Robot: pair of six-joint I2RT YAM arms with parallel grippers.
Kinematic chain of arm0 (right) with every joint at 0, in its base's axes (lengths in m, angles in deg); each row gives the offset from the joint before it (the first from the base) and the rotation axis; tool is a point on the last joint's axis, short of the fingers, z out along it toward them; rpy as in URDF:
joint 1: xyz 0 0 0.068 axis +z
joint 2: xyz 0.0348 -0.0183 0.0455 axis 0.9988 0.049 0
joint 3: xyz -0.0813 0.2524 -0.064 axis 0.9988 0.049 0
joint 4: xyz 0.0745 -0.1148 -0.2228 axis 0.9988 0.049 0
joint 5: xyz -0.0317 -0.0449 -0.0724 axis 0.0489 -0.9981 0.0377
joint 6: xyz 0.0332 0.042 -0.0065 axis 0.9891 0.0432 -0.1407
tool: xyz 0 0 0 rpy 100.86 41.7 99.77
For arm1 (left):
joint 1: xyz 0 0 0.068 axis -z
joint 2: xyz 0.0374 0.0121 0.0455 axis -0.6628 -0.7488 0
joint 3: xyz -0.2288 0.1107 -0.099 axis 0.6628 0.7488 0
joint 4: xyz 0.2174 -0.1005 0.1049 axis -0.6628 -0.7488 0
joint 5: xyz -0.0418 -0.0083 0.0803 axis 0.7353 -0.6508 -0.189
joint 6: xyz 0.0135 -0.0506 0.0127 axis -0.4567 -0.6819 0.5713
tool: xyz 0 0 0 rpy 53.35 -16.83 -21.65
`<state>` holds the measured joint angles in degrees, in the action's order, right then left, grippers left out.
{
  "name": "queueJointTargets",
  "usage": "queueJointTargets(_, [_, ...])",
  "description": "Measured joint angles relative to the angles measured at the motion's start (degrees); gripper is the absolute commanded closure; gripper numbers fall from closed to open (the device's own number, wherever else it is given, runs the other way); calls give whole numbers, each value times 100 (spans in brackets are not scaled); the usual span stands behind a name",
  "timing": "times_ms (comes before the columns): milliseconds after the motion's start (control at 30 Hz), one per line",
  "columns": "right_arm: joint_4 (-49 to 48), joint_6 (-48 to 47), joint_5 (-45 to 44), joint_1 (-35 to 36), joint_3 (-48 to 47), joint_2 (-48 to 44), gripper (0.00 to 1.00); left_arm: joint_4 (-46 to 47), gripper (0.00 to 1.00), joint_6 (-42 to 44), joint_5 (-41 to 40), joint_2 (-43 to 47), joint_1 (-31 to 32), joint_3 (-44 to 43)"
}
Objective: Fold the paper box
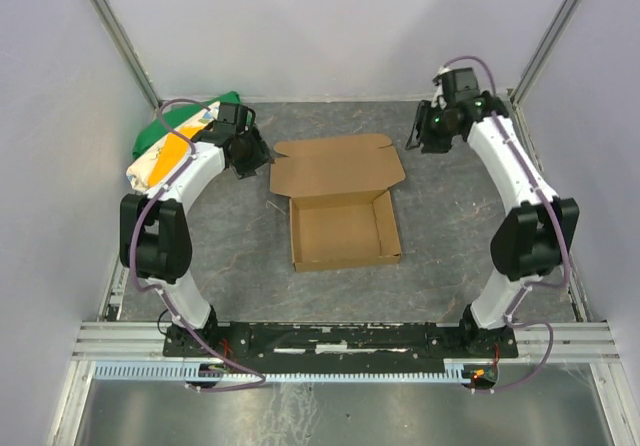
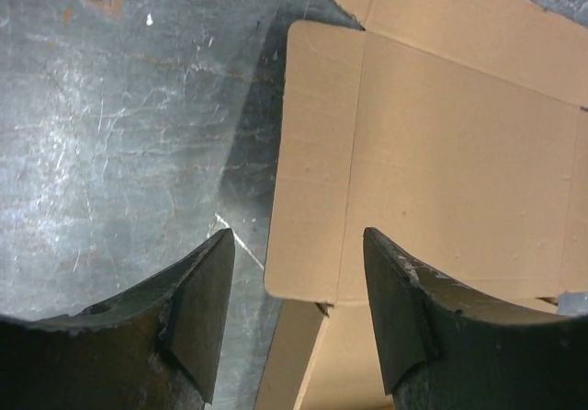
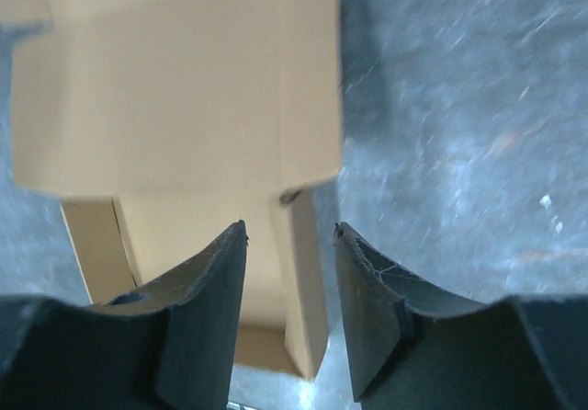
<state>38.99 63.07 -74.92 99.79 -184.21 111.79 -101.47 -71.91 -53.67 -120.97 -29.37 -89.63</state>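
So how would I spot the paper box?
In the middle of the grey table lies the paper box. It is an open brown cardboard tray with a flat lid flap behind it, unlike the green, yellow and white cloth bundle in the back left corner.

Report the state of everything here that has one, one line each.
Plain brown corrugated cardboard box: tray walls standing, lid flap open and lying flat on the far side.
Left claw: open, holding nothing, beside the lid flap's left edge.
Right claw: open, holding nothing.
Green, yellow and white cloth bundle: bunched up at the far left.
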Motion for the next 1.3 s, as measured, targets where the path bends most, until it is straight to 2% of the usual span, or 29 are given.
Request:
queueJointTargets(133, [-122, 197, 573, -728, -763, 979, 40, -13, 40, 81, 120, -428, -61, -262])
queueJointTargets(233, [-59, 223, 774, -828, -817, 1403, 40, -107, 40, 146, 151, -560, -83, -225])
queueJointTargets(333, [39, 107, 748, -564, -459, 1322, 40, -66, 40, 155, 208, -435, -81, -81])
queueJointTargets(400, [-13, 4, 614, -212, 166, 885, 40, -7, 41, 160, 262, -212, -81, 107])
queueJointTargets(433, [13, -37, 525, 35, 839, 310, 41, 31, 41, 162, 284, -52, -81, 234])
queueJointTargets(467, [42, -37, 518, 192, 890, 251, 41, 57, 41, 164, 291, 92, -81, 337])
queueJointTargets(567, [-105, 9, 354, 741, 1801, -634, 43, 205, 46, 203, 361, 717, -81, 761])
queueJointTargets(667, [-107, 98, 208, 861, 2385, -1054, 43, 459, 50, 293, 627, 1499, -81, 1266])
queueJointTargets(767, [-120, 125, -7, 905, 2468, -861, 44, 680, 51, 415, 1001, 2275, -20, 1797])
queueJointTargets(900, [-177, 116, -109, 1064, 2465, -487, 45, 730, 51, 647, 1357, 2769, 229, 2330])
queueJointTargets(1067, [-236, 116, -109, 1215, 2389, -157, 47, 560, 52, 887, 1650, 2634, 400, 2789])
queueJointTargets(1300, [-238, 120, -542, 1390, 2181, 332, 60, 503, 54, 999, 1738, 2253, 776, 2798])
